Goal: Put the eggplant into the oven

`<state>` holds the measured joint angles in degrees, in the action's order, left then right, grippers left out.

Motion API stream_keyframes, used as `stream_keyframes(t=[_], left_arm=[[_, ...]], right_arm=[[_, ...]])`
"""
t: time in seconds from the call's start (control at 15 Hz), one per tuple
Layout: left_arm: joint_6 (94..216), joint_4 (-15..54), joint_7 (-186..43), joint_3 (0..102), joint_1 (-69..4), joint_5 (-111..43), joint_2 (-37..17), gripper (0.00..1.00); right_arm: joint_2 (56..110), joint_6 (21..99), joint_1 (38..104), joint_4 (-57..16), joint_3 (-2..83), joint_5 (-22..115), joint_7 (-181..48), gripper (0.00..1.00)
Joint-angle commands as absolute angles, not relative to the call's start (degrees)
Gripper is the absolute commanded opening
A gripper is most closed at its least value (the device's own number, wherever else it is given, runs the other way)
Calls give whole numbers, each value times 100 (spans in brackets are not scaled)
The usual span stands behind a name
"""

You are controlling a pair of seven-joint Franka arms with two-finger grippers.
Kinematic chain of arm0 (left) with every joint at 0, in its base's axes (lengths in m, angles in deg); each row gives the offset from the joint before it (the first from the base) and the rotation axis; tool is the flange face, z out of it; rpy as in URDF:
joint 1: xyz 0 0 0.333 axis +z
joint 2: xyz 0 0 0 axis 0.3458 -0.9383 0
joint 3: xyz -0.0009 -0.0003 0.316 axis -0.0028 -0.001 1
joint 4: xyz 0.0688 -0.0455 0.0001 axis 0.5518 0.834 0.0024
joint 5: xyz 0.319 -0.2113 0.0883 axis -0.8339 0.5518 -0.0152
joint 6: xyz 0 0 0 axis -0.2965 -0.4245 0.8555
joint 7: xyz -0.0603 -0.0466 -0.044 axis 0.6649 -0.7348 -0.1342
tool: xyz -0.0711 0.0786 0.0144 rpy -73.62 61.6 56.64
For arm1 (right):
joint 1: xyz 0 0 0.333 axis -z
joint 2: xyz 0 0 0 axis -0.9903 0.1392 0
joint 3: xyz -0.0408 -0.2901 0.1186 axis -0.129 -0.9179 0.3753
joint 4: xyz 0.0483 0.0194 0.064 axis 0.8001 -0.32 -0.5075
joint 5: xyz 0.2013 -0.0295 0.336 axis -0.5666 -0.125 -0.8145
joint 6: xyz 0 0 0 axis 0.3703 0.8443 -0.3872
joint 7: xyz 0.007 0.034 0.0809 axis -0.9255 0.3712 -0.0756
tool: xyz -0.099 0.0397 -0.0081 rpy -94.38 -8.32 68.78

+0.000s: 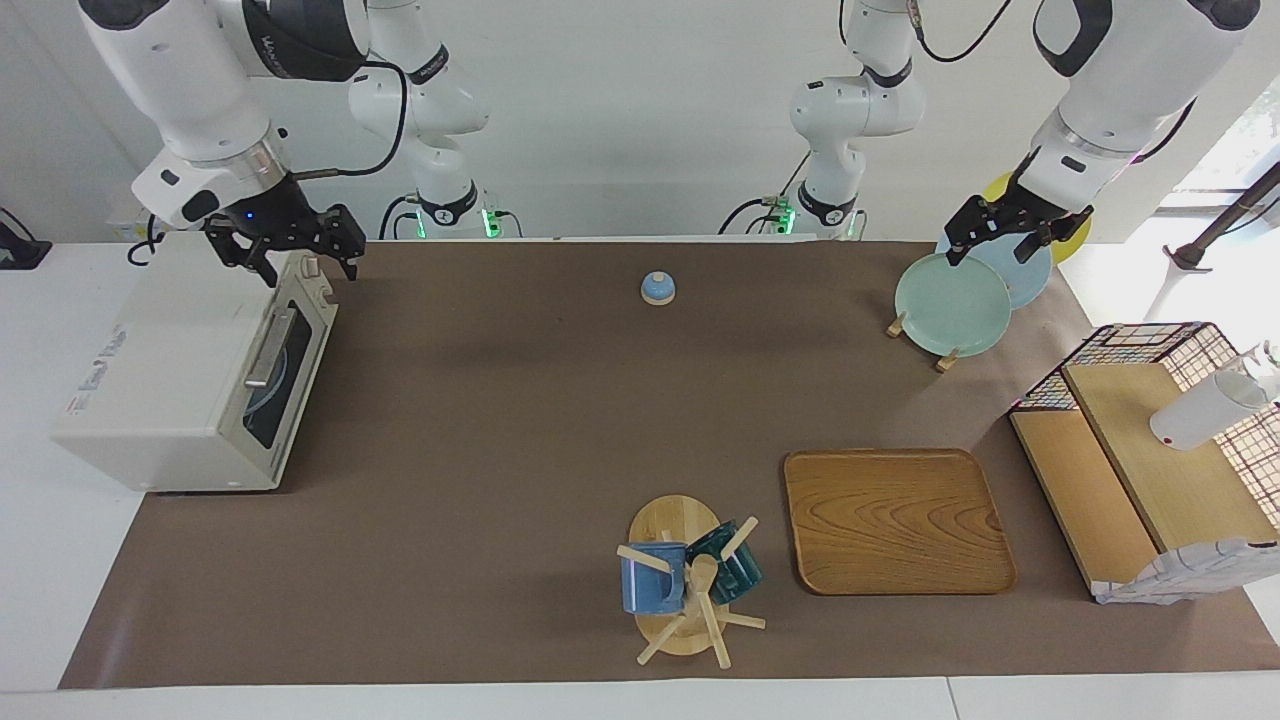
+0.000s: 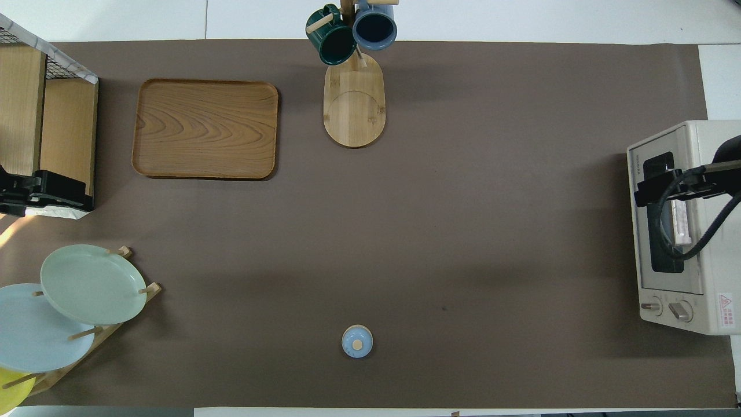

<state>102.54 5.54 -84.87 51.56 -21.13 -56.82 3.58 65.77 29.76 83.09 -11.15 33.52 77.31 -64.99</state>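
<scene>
The eggplant shows in neither view. The off-white oven (image 1: 170,380) stands at the right arm's end of the table, its dark glass door (image 1: 285,370) shut and a pale blue shape showing through the glass. My right gripper (image 1: 300,265) hangs open and empty above the middle of the oven's door side; in the overhead view this right gripper (image 2: 651,188) lies over the oven (image 2: 677,231) door. My left gripper (image 1: 990,255) waits open and empty by the shelf's end, next to the plate rack.
A rack of plates (image 1: 955,305) stands at the left arm's end, with a wire-and-wood shelf (image 1: 1140,470) beside it. A wooden tray (image 1: 895,520), a mug tree (image 1: 685,580) with two mugs and a small blue bell (image 1: 657,288) sit on the brown mat.
</scene>
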Motion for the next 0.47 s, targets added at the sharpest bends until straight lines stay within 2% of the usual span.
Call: stream_keyframes(t=[0.0,0.4], left_arm=[[10283,596,-8491,5117,-2058,-5764,431,100],[10283,596,-8491,5117,-2058,-5764,431,100]], right_arm=[[6497,2835,8296,-1098,3328,7634,-6425,100],[6497,2826,8296,-1098,3337,7678,-6434,100]])
